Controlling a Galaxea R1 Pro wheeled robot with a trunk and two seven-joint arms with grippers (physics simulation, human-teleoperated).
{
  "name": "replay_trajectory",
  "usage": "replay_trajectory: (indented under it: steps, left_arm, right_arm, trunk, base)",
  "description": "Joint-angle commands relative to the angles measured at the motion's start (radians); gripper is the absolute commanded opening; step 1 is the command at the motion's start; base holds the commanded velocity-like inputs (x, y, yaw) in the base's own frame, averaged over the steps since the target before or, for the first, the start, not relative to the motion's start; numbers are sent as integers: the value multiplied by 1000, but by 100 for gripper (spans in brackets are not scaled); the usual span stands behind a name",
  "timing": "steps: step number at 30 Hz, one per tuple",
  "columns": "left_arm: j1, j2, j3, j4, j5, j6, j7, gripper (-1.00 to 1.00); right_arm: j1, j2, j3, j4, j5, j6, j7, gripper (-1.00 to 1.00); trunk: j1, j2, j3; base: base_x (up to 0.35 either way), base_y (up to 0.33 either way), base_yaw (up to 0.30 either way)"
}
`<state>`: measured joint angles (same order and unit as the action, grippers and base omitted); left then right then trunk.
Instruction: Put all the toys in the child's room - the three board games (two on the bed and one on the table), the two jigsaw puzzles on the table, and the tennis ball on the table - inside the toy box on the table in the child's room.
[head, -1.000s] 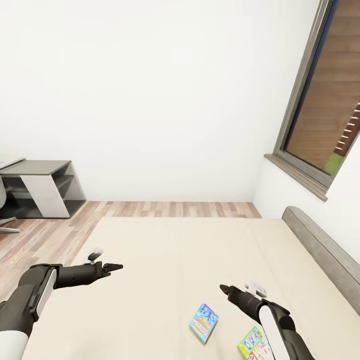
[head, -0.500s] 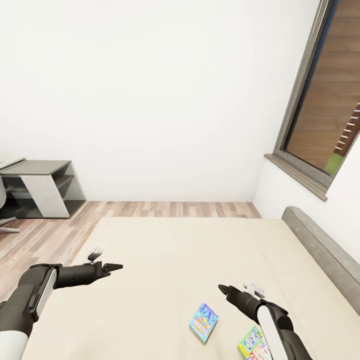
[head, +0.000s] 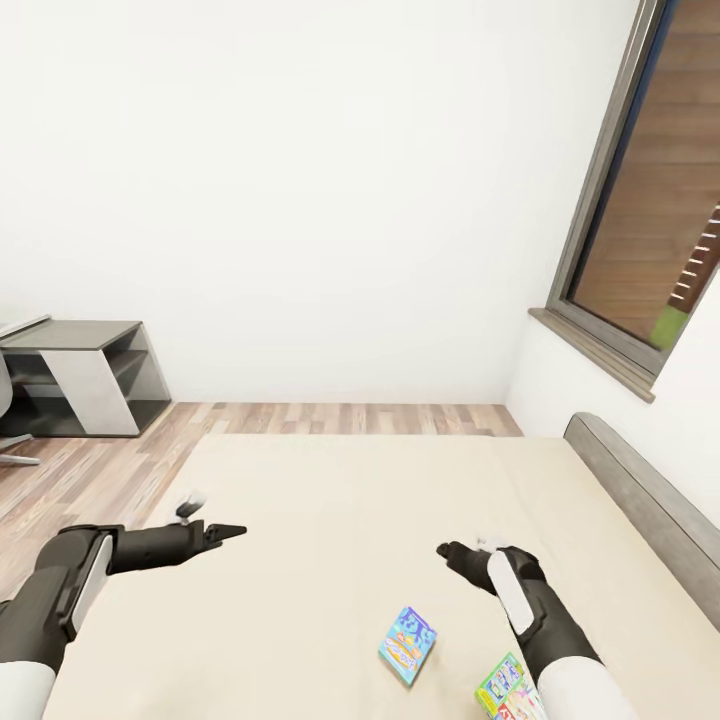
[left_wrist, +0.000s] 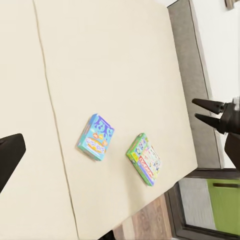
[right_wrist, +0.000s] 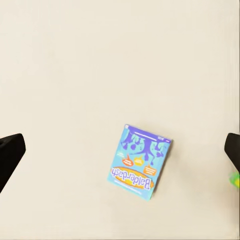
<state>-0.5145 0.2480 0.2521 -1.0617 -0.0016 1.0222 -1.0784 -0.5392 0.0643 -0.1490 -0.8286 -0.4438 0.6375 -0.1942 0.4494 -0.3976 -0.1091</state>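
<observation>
On the beige bed (head: 330, 500) lie two board games. The blue one (head: 407, 645) (left_wrist: 96, 136) (right_wrist: 138, 162) is flat on the mattress, and the green-edged one (head: 508, 688) (left_wrist: 145, 159) rests beside it near the bed's edge. My right gripper (head: 447, 551) (left_wrist: 195, 109) hovers open above the mattress, a little beyond the blue box. Its fingers (right_wrist: 9, 152) stand wide apart with the blue box between and below them. My left gripper (head: 235, 530) hangs open over the bed's left side, holding nothing. The table, toy box, jigsaw puzzles and tennis ball are out of view.
A grey headboard (head: 640, 500) borders the bed on the right, under a tall grey-framed window (head: 640, 220). A low dark-grey-topped cabinet (head: 85, 385) stands at the far left on the wood floor (head: 340, 417). A white wall lies beyond.
My right forearm has rolled, turning its white panel toward the head camera, and the wrist sits slightly higher. The left arm and both boxes have not moved.
</observation>
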Motion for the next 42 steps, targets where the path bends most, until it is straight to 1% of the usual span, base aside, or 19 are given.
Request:
replay_trajectory:
  steps: [1, 3, 6, 9, 10, 11, 13, 14, 17, 19, 21, 24, 27, 29, 30, 32, 34, 37, 42]
  left_arm:
    - [-1, 0, 1, -1, 0, 8, -4, 100]
    - [-1, -1, 2, -6, 2, 10, -7, 100]
    - [-3, -1, 5, -10, 4, 15, -8, 100]
    - [-16, -8, 6, -15, 6, 20, -9, 100]
    - [-34, -17, 6, -18, 7, 19, -7, 100]
    - [-38, -21, 6, -18, 6, 19, -6, 100]
    - [-50, -39, 5, -22, 4, 19, -5, 100]
    - [-52, -43, 5, -23, 4, 19, -5, 100]
    - [-56, -52, 4, -22, 1, 19, -4, 100]
    - [-57, -57, 3, -22, 0, 18, -2, 100]
    - [-57, -60, -3, -22, -1, 18, -2, 100]
    - [-58, -60, -17, -22, -1, 18, -3, 100]
    - [-58, -58, -19, -22, 1, 17, -4, 100]
    - [-58, -56, -19, -22, 3, 16, -5, 100]
    - [-58, -56, -19, -23, 4, 15, -5, 100]
    - [-67, -67, -19, -29, 3, 25, 6, 100]
    - [-67, -78, -19, -29, 2, 25, 10, 100]
    - [-67, -82, -19, -27, -2, 25, 16, 100]
    - [-67, -110, -17, -15, -10, -2, 30, 100]
  right_arm:
    - [-17, -1, -2, 35, -5, -13, -15, 100]
    - [-36, -3, -2, 76, 7, -33, -23, 100]
    - [-44, -3, -3, 90, 12, -38, -28, 100]
    - [-74, -2, -3, 100, 13, -39, -30, 100]
    - [-86, 0, -2, 108, 14, -40, -30, 100]
    - [-89, 1, -1, 110, 14, -40, -30, 100]
    - [-95, -1, 1, 115, 18, -39, -28, 100]
    - [-96, -2, 1, 116, 20, -39, -26, 100]
    - [-97, -19, 0, 123, 26, -45, -21, 100]
    - [-97, -35, 0, 125, 27, -49, -19, 100]
    - [-97, -39, 1, 125, 27, -51, -18, 100]
    - [-96, -34, 3, 123, 30, -53, -18, 100]
    - [-94, -32, 5, 120, 31, -54, -19, 100]
    - [-93, -31, 18, 119, 31, -54, -21, 100]
    - [-93, -31, 34, 119, 31, -54, -23, 100]
    - [-92, -20, 32, 120, 30, -45, -19, 100]
    - [-92, -18, 32, 120, 30, -45, -19, 100]
    - [-92, -16, 32, 120, 31, -46, -19, 100]
    - [-90, -6, 34, 120, 29, -47, -17, 100]
  trunk:
    - [1, -2, -2]
    - [1, -2, -2]
    - [1, -2, -2]
    - [1, -2, -2]
    - [1, -2, -2]
    - [1, -2, -2]
    - [1, -2, -2]
    - [1, -2, -2]
    - [1, -2, -2]
    - [1, -2, -2]
    - [1, -2, -2]
    - [1, -2, -2]
    - [1, -2, -2]
    - [1, -2, -2]
    - [1, -2, -2]
    - [1, -2, -2]
    - [1, -2, -2]
    - [1, -2, -2]
    - [1, -2, -2]
  base:
    - [0, 0, 0]
    - [0, 0, 0]
    - [0, 0, 0]
    - [0, 0, 0]
    - [0, 0, 0]
    - [0, 0, 0]
    - [0, 0, 0]
    - [0, 0, 0]
    - [0, 0, 0]
    - [0, 0, 0]
    - [0, 0, 0]
    - [0, 0, 0]
    - [0, 0, 0]
    - [0, 0, 0]
    - [0, 0, 0]
    - [0, 0, 0]
    - [0, 0, 0]
    - [0, 0, 0]
    - [0, 0, 0]
